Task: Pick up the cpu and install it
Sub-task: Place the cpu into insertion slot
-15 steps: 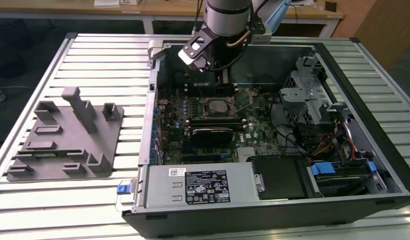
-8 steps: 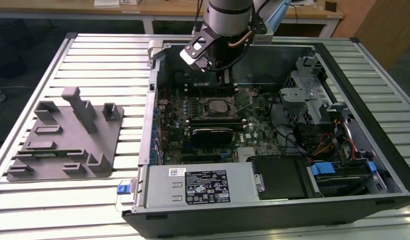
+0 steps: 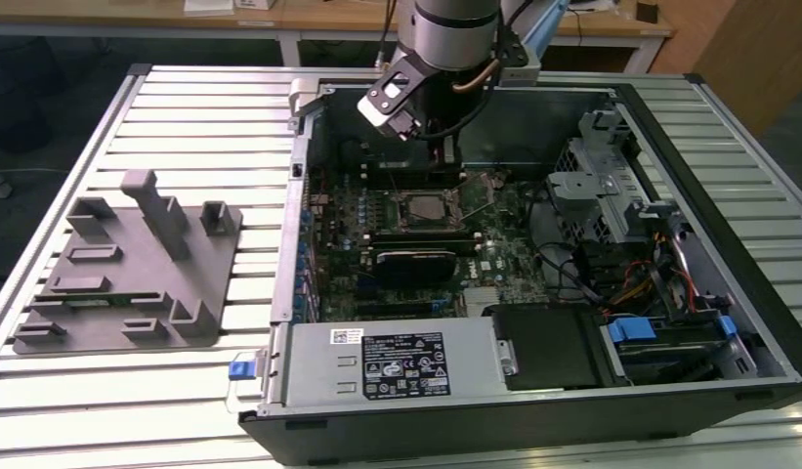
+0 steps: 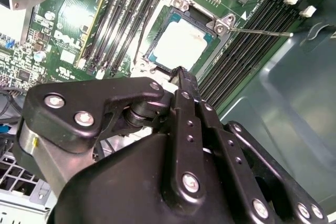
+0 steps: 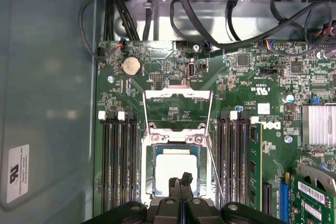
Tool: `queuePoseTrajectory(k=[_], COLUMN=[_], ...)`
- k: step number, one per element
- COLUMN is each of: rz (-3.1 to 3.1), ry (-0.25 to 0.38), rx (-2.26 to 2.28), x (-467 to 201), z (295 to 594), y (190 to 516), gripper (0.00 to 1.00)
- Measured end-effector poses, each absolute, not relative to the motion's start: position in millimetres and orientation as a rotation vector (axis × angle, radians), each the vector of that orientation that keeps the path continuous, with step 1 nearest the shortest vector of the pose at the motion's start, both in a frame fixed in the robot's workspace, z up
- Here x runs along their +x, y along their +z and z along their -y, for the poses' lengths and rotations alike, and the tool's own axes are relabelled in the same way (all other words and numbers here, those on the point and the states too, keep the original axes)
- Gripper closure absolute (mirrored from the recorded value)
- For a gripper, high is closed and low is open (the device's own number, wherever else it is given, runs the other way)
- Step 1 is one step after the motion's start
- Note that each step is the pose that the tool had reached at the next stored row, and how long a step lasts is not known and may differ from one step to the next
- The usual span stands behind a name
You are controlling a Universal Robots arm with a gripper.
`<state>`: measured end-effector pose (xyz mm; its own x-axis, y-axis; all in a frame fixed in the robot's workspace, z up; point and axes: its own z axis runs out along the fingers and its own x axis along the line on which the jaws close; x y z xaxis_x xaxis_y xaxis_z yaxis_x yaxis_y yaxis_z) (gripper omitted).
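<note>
One grey robot arm (image 3: 453, 29) reaches down from above into an open black desktop computer case (image 3: 713, 127) that lies on its side on a slatted aluminium worktop (image 3: 205, 117) in the exterior view. Its black gripper (image 3: 443, 156) hangs over the green motherboard (image 3: 361, 195), just beside the square metal-framed socket. The cpu (image 3: 419, 208), a small flat square chip with a silver top, lies inside that socket. A grey moulded fixture plate (image 3: 127, 274) rests on the worktop well apart from the case, on the exterior view's left.

In the second wrist view the gripper (image 4: 181, 73) has its two black fingers pressed together with nothing between them. The fingertips sit right at one edge of the cpu (image 4: 178, 45), which lies flat in the socket frame (image 4: 223, 24); whether they touch it I cannot tell. A thin metal lever (image 4: 262, 31) stands out from the socket over the black memory slots (image 4: 247, 51).

In the first wrist view the closed gripper (image 5: 181, 182) overlaps the near edge of the cpu (image 5: 173, 163). The socket's metal load plate (image 5: 178, 95) is swung open beyond the chip. A round silver coin battery (image 5: 131, 66) sits near a board corner.
</note>
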<state>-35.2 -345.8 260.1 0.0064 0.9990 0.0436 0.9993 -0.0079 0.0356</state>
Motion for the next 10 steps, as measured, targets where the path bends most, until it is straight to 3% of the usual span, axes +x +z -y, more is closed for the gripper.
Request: queuePoseTrajectory(k=[10], rz=[2.209], ry=[-0.088], rx=[-2.225], x=[-30.8], z=[345.8], y=[260.1], gripper=[0.89])
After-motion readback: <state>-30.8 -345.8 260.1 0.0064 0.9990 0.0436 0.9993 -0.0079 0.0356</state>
